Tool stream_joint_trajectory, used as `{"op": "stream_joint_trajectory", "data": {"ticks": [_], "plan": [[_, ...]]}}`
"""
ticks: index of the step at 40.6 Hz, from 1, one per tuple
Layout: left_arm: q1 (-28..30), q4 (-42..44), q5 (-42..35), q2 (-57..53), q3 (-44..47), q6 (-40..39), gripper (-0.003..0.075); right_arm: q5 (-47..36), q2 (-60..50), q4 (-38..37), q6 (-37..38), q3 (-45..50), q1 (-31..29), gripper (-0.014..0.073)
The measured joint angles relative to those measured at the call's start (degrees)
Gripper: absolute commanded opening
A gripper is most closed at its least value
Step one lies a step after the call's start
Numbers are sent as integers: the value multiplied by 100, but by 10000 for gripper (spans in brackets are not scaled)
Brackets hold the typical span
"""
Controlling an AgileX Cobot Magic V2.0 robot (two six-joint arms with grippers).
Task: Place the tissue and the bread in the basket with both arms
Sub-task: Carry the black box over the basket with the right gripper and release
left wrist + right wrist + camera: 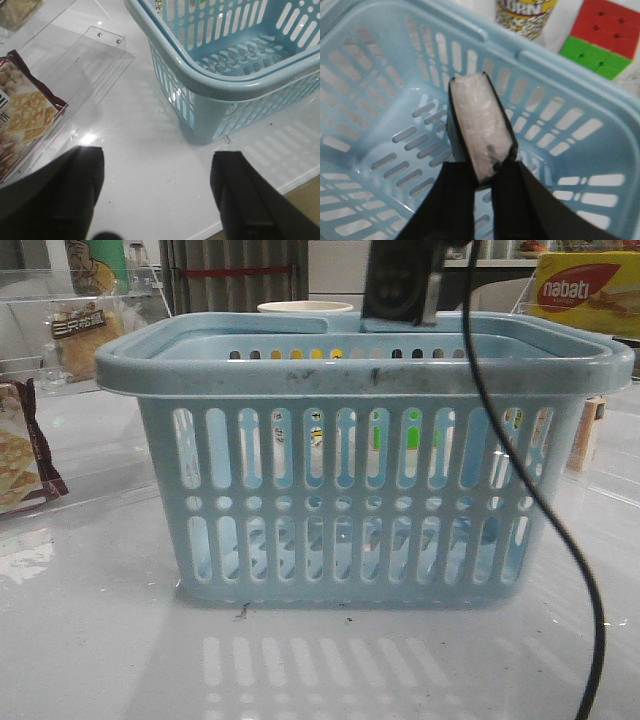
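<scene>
The light blue basket [360, 370] stands mid-table and looks empty inside. My right gripper [482, 172] is shut on the tissue [480, 130], a black-edged pack with a white face, and holds it upright above the basket floor [380, 150]. In the front view the right arm's dark end [400, 285] and the held pack show, at the far rim. My left gripper [157, 165] is open and empty over bare table beside the basket's corner [200, 100]. The bread [85, 335] lies on a clear shelf at the back left.
A maroon-edged cracker bag [20, 455] lies on a clear stand [95, 55] to the left. A nabati box [585, 290], a white cup [305, 308], a colour cube [605, 40] and a tin [525, 15] stand behind the basket. A black cable [540, 510] hangs in front of it.
</scene>
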Motion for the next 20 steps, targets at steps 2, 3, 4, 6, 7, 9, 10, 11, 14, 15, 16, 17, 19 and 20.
{"op": "stream_joint_trajectory", "data": {"ticks": [2,3,4,6,7,9,10,11,14,15,16,17,19,20], "plan": [[0,0,0,0,0,0,506,-25,183,31,0,26,93,83],[0,0,0,0,0,0,506,-35,292,39,0,26,127,112],[0,0,0,0,0,0,506,-48,400,39,0,26,153,141],[0,0,0,0,0,0,506,-103,566,39,0,34,165,231],[0,0,0,0,0,0,506,-121,630,39,0,34,179,278],[0,0,0,0,0,0,506,-182,757,39,0,34,177,393],[0,0,0,0,0,0,506,-198,802,39,0,34,177,438],[0,0,0,0,0,0,506,-233,837,39,0,34,177,491],[0,0,0,0,0,0,506,-335,902,0,0,38,177,570],[0,0,0,0,0,0,506,-366,902,0,0,38,177,579],[0,0,0,0,0,0,506,-379,902,0,0,38,177,579],[0,0,0,0,0,0,506,-409,889,0,0,38,177,575],[0,0,0,0,0,0,506,-435,837,0,0,38,177,566],[0,0,0,0,0,0,506,-435,779,0,0,38,177,559]]}}
